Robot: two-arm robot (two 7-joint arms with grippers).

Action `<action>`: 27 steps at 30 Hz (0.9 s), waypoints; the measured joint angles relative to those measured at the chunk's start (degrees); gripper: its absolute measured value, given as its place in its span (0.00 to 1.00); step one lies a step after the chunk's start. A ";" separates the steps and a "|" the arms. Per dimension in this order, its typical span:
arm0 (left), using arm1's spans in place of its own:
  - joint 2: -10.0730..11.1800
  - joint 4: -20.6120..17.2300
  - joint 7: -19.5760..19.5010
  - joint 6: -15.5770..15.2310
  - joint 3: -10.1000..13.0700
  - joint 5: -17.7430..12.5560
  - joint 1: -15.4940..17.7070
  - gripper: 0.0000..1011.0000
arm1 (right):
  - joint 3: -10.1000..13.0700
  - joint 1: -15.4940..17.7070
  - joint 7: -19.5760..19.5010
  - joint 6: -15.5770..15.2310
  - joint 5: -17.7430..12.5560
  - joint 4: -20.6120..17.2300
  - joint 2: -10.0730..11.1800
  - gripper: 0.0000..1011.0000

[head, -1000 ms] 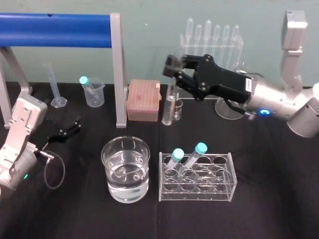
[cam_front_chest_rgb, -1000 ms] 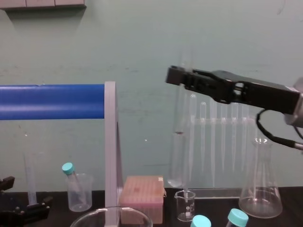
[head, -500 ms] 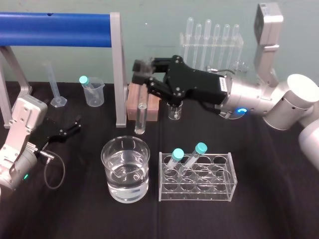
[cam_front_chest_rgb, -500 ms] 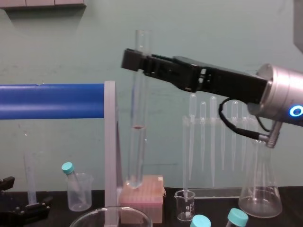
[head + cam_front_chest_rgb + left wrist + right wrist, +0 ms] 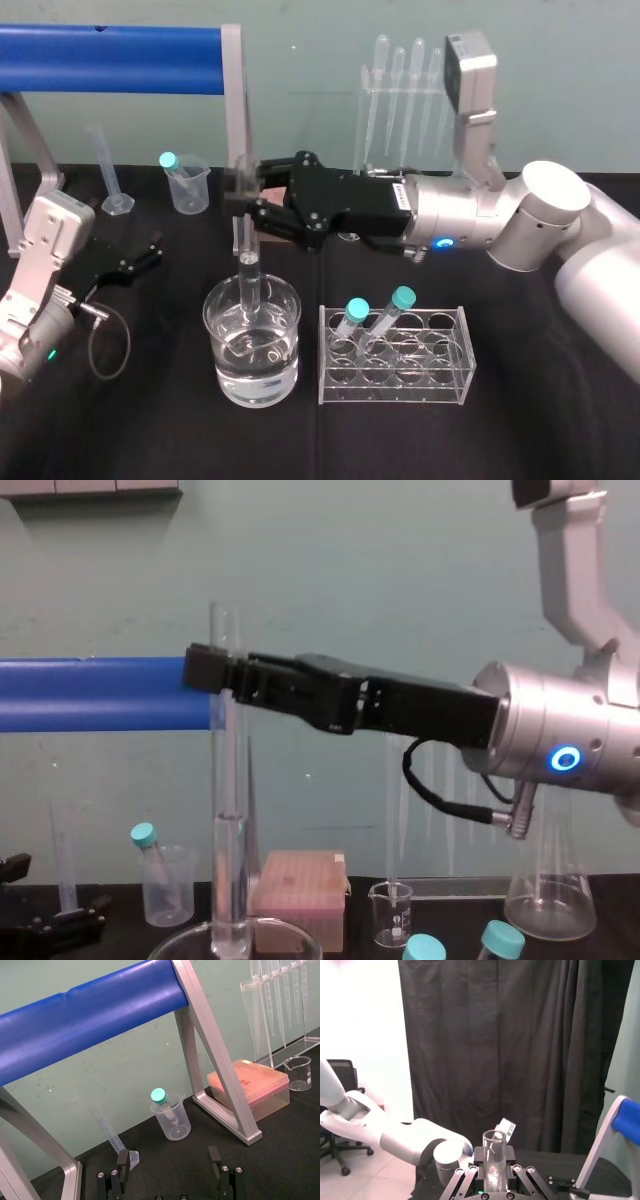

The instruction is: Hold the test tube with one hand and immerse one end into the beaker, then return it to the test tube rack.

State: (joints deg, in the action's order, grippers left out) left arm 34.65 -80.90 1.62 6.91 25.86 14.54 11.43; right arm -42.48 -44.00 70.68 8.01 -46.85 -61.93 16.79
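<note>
Jaws of the right gripper [image 5: 244, 190] are closed on the tube [image 5: 248, 270] just below its lip, holding it upright. Nearest the robot, the beaker [image 5: 285, 350] and the rack [image 5: 440, 316] stand side by side on the table [image 5: 530, 420], close but apart. The tube's lower end sits past the beaker's rim, inside the glass; whether it reaches the water I cannot tell. Farther back on the left, the left gripper [image 5: 140, 257] rests on the table, jaws apart and empty. Judging from this, pickup and carry are done and the dip is under way or nearly so. Left to do: raise the tube, move it over the rack and lower it into a free hole.
</note>
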 joint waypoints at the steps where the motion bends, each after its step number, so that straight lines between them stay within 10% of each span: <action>1: 0.00 0.00 0.00 0.00 0.00 0.00 0.00 0.99 | -0.19 -0.14 0.11 -0.01 0.02 0.45 -0.20 0.25; 27: 0.00 0.00 0.00 0.00 0.00 0.00 0.00 0.99 | -2.81 -2.65 0.94 -0.88 3.94 12.59 -4.08 0.25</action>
State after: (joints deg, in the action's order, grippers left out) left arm 34.65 -80.90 1.62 6.91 25.86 14.54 11.43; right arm -45.29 -46.64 71.62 7.13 -42.90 -49.34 12.72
